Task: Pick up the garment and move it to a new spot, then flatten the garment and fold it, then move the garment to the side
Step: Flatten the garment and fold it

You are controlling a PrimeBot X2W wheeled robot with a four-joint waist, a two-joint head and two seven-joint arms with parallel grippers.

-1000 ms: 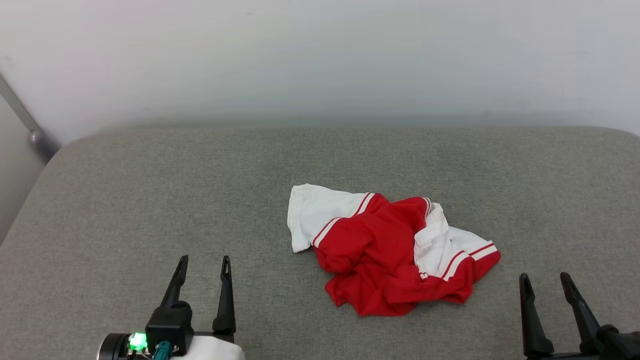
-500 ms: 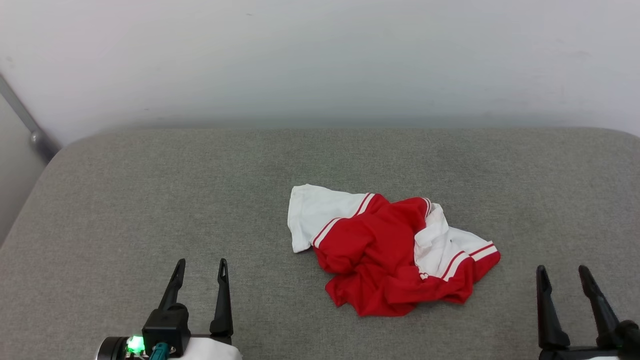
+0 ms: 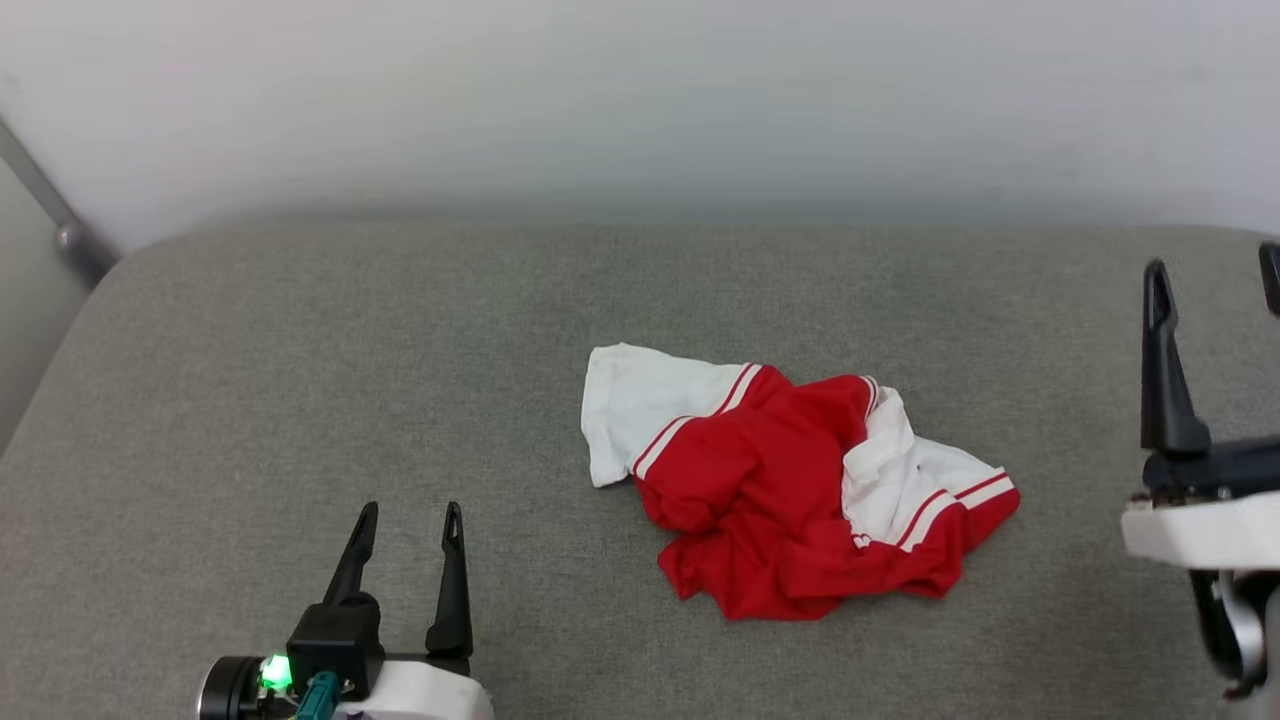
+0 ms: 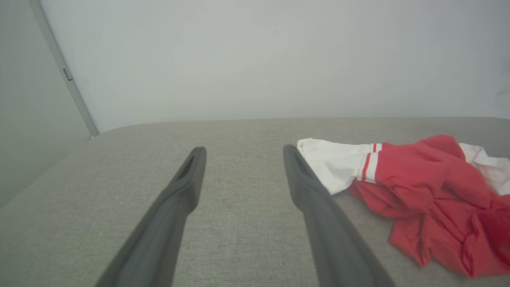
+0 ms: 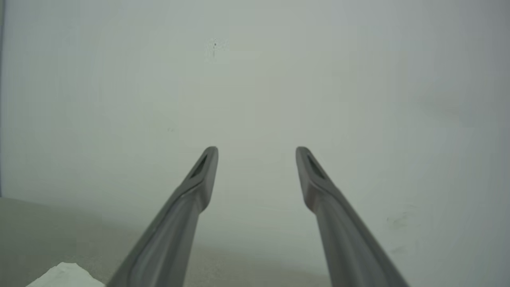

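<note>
The garment (image 3: pixel 790 480) lies crumpled in a heap at the middle of the grey padded surface (image 3: pixel 300 350), red body bunched up and white red-striped sleeves showing at its left and right. My left gripper (image 3: pixel 411 512) stands open at the lower left, well apart from the heap. In the left wrist view its fingers (image 4: pixel 244 149) frame bare surface, with the garment (image 4: pixel 418 179) just to their right. My right gripper (image 3: pixel 1213 262) is raised at the right edge, open and empty. In the right wrist view it (image 5: pixel 257 149) points at the pale wall.
A white wall (image 3: pixel 640 100) rises behind the surface's rounded far edge. A grey metal rail (image 3: pixel 60 230) slants down at the far left. A white bit of cloth (image 5: pixel 65 275) peeks into the lower left corner of the right wrist view.
My right gripper has risen from the lower right corner to high at the right edge. The head camera has shifted slightly. The garment and left gripper stay where they were.
</note>
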